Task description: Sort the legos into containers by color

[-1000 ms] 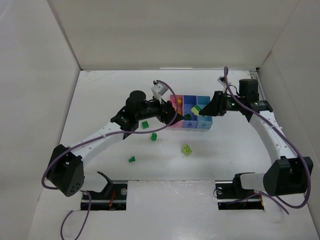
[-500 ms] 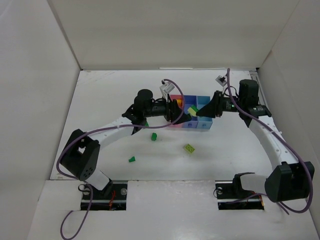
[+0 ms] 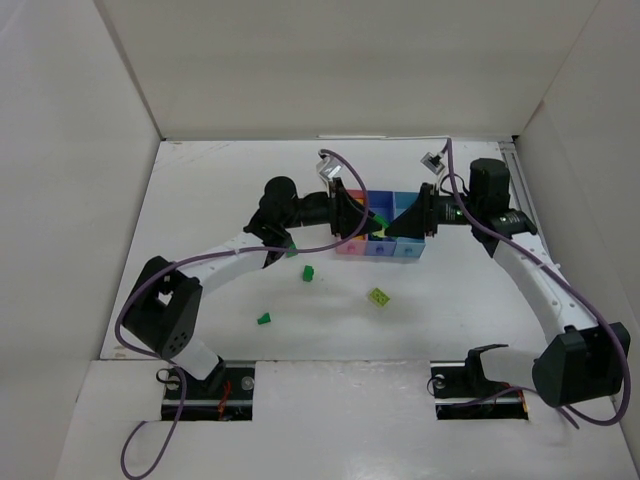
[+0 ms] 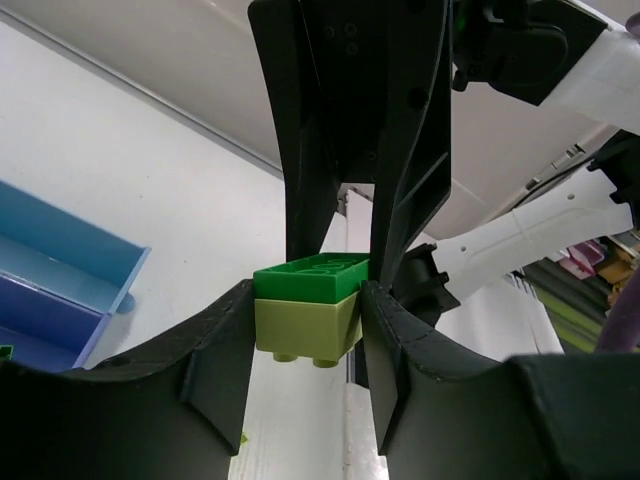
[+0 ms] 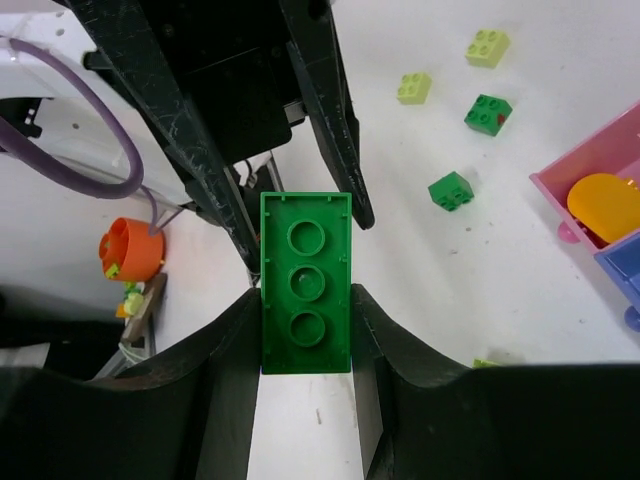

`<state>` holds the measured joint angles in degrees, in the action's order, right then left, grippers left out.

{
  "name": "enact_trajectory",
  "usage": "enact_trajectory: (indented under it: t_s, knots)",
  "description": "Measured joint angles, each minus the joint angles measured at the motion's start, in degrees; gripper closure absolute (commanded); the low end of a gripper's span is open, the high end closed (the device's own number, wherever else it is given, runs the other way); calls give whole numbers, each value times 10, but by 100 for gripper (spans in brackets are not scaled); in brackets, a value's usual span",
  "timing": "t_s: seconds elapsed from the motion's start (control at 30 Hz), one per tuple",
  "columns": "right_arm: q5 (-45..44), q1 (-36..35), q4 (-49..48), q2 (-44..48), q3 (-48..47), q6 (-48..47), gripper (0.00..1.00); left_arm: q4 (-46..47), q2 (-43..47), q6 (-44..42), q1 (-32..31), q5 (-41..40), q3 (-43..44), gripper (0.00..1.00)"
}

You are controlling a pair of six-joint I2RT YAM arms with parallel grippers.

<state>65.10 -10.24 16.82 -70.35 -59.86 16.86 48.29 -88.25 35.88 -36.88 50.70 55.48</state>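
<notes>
Two grippers [image 4: 308, 308] [image 5: 305, 300], each clamping legos [image 5: 305, 283], three containers [image 3: 380, 251]

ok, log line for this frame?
left pincer: shut on green-on-lime plastic brick stack | right pincer: shut on long green plastic brick | both at pink-and-blue plastic bin row

Evenly lit white table [image 3: 200, 200]; plain white back panel [image 3: 340, 70] at twelve o'clock, side panels [image 3: 70, 200] at nine and three

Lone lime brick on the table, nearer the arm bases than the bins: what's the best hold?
Come straight down on the lime brick and pinch two opposite side walls. It lies flat with nothing touching it, turned diagonal to the table edge, so the wrist should probably turn to match.
</notes>
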Motion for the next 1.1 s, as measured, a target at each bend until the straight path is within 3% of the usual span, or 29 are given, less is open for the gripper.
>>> enact_trajectory:
  t_s: [0.1, 0.27, 0.37, 0.53, 0.63, 0.67, 0.8, 1.1]
  knots:
    - [-5, 0, -8, 0, 0, 10, 100, 9, -4, 7, 3, 3, 0, 60]
    - [-13, 0, -20, 0, -1, 30, 100, 24, -4, 11, 3, 12, 0, 31]
    - [-22, -3, -24, -1, -2, 37, 100, 31, -4, 13, 2, 22, 0, 27]
    - [-25, -7, -25, 0, -5, 42, 100, 30, -4, 12, 4, 26, 0, 47]
    - [-21, -8, -25, 3, -5, 47, 100, 28, -5, 10, 7, 25, 0, 69]
    - [-21, -8, -26, 4, -6, 47, 100, 29, -6, 13, 8, 25, 0, 69]
    - [-22, -8, -28, 6, -6, 46, 100, 32, -6, 17, 9, 26, 0, 97]
    - [-20, 16, -32, 14, -6, 55, 100, 17, -5, 3, 6, 10, 2, 100]
